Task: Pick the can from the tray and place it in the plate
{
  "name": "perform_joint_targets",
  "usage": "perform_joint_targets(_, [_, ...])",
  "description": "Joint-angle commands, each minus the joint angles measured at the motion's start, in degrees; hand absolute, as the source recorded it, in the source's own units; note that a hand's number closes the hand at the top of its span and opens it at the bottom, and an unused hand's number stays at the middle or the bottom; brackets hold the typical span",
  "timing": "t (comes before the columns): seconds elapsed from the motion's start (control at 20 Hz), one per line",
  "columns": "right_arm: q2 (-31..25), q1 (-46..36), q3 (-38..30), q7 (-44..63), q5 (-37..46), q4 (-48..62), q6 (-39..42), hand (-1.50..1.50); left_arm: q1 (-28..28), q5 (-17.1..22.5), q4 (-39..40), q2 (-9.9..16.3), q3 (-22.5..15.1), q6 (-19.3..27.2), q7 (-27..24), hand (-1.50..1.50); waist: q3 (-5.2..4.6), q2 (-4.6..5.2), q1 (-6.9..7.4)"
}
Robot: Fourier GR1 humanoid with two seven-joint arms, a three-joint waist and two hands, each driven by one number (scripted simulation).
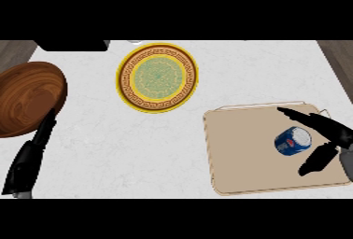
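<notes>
A blue can (292, 141) with a white and red label lies on the beige tray (248, 149) at the right. My right hand (329, 131) reaches over the tray from the right edge, open, with its fingers stretched above the can and its thumb below it. The can sits in the gap between them, apparently untouched. The yellow plate (158, 77) with a green centre and a dark patterned ring lies on the counter at the upper middle, with nothing on it. My left hand (31, 156) rests open at the lower left, fingers pointing up.
A brown wooden bowl (26, 98) sits at the left edge, just above my left hand. A dark object (72, 45) stands at the counter's far left edge. White marble counter lies between the tray and the plate.
</notes>
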Motion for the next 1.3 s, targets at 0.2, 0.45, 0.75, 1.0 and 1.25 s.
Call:
perform_joint_targets(0.2, [3.08, -0.54, -1.98, -5.78, 2.77, 2.9, -1.58, 1.5, 1.77, -1.81, -3.5, -1.64, 1.86, -2.05, 1.23, 0.0, 0.0, -0.02, 0.02])
perform_joint_targets(0.45, [3.86, -1.4, -2.01, -11.52, 6.21, 7.75, -5.54, 1.5, 2.58, -2.3, -6.69, -1.57, 2.79, -3.54, 3.11, 0.0, 0.01, -0.01, 0.16])
perform_joint_targets(0.75, [5.48, -18.02, 0.65, 9.77, 20.1, 14.56, -23.46, 1.5, -0.74, -2.38, -2.27, -2.44, 0.08, -3.83, 0.18, 0.0, 0.02, 1.23, 4.1])
perform_joint_targets(1.0, [6.63, -23.34, 0.05, 9.04, 25.76, 25.12, -36.82, 1.5, -1.13, -1.81, -2.15, -1.87, 1.12, -4.32, -0.22, 0.0, 0.16, 1.24, 3.75])
perform_joint_targets(1.25, [7.22, -29.71, -2.47, 8.76, 26.64, 27.54, -45.78, 1.5, 0.2, -2.28, -2.31, -2.65, 1.67, -3.2, 0.43, 0.0, 0.08, 0.6, 2.27])
